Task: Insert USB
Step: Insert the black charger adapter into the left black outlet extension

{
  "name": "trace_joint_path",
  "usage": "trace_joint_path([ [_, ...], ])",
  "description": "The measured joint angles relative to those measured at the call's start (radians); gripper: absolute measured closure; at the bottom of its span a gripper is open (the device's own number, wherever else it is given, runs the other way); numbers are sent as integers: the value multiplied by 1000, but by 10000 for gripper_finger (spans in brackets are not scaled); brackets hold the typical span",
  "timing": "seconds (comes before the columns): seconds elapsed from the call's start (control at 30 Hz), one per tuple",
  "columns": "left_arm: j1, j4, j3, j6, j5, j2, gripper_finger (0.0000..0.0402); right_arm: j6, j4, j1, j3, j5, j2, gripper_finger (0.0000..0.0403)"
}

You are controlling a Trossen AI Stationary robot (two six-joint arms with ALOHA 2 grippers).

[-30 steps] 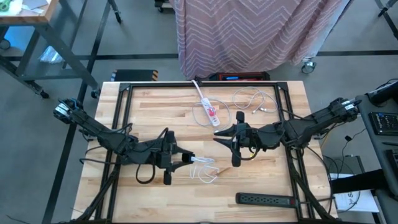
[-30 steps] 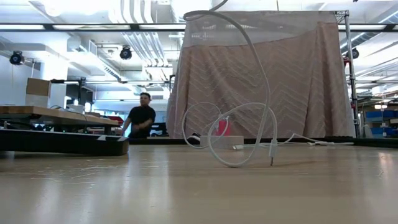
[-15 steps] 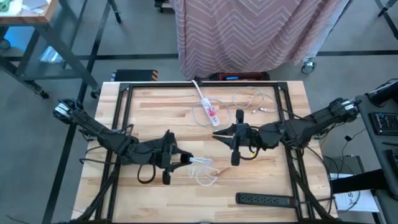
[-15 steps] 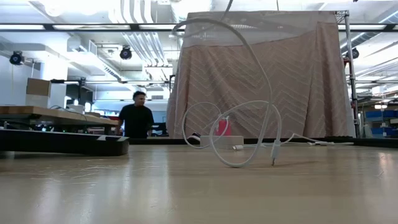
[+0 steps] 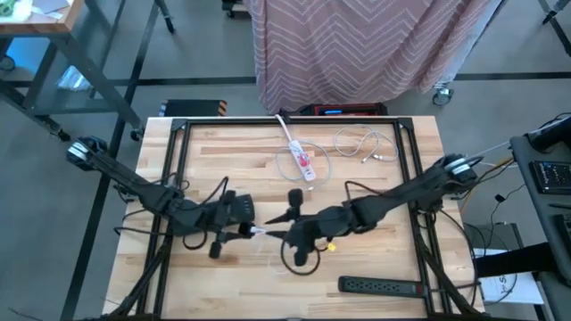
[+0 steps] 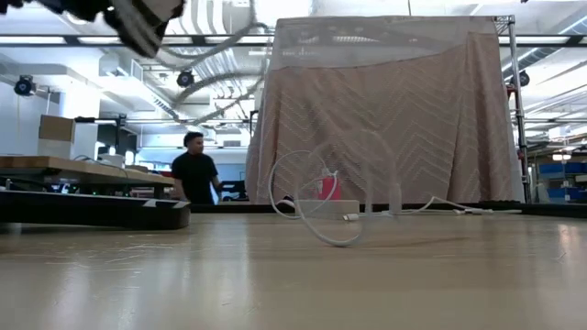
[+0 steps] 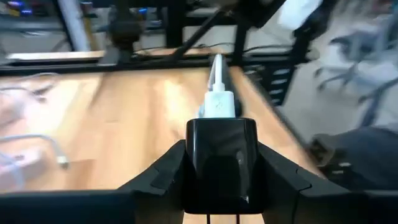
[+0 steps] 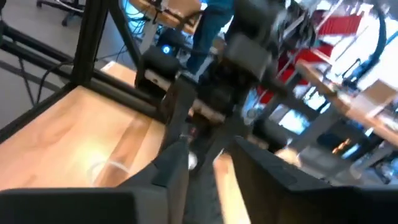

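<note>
My left gripper [image 5: 252,232] hangs over the table's near middle, shut on a black block [image 7: 221,155]. A white USB plug [image 7: 219,104] sticks out of the block's far end, and its white cable [image 7: 217,67] runs on from there. The cable's loop [image 6: 335,197] shows blurred in the low view, its lower bend resting on the table. My right gripper [image 5: 278,234] is just to the right of the left one and faces it. Its fingers [image 8: 176,167] stand apart in the right wrist view, and I see nothing held between them. My left gripper pinches the black block's two side faces [image 7: 193,158] between its two fingers. The fingers lie nearly level and point toward the table's right side. The block is clear of the table, and the white plug juts out beyond the fingertips.
A white power strip [image 5: 299,153] and a coiled white cable [image 5: 361,144] lie at the far middle. A black power strip [image 5: 379,287] lies near the front right edge. Black frame rails [image 5: 178,169] run along the table's sides. A person [image 6: 193,170] stands in the room behind.
My right gripper has swung from the table's middle toward the near left, rolling, and now faces my left gripper. My left gripper has drawn back leftward, sunk a little and rolled. The cable's tall arch has dropped lower and is in motion.
</note>
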Motion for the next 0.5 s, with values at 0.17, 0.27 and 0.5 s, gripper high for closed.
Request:
trace_joint_path([
  [0.17,-3,-1,-51,-14,130,-84,272,-132,-26,-8,88,-54,114,226],
  [0.27,-2,-24,-61,-12,253,-158,272,-210,-24,1,133,-92,138,208],
  [0.5,-3,-37,-70,-13,431,-298,272,-291,-16,-3,225,-175,142,173],
])
